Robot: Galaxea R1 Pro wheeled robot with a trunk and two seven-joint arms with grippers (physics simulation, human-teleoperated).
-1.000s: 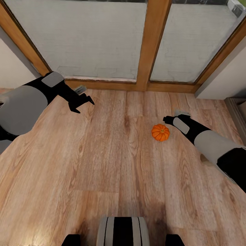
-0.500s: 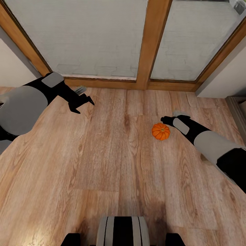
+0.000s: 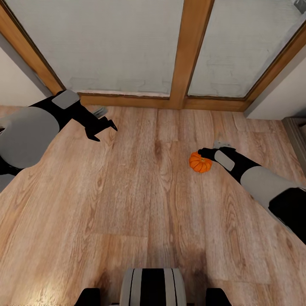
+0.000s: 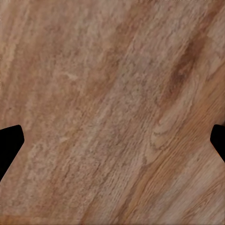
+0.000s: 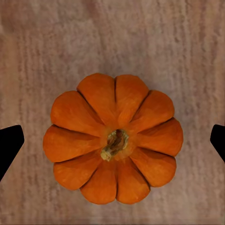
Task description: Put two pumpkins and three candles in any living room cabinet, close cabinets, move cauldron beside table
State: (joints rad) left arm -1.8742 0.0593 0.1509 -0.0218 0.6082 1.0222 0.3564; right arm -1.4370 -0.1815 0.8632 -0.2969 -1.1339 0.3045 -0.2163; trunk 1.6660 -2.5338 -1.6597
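The floor (image 3: 140,191) of pale wood planks runs up to a big window; no cabinet or other container is in sight. Since a second ago the right gripper (image 3: 207,151) has slid over the pumpkin (image 3: 199,162), spread wide above it, so a grasp seems close. The left gripper (image 3: 103,127) stays spread over bare floor.

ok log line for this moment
phase: pre-grasp | right gripper: above pumpkin, jaws open, pumpkin centred between them | pumpkin: on wood floor | left gripper: open, idle over floor
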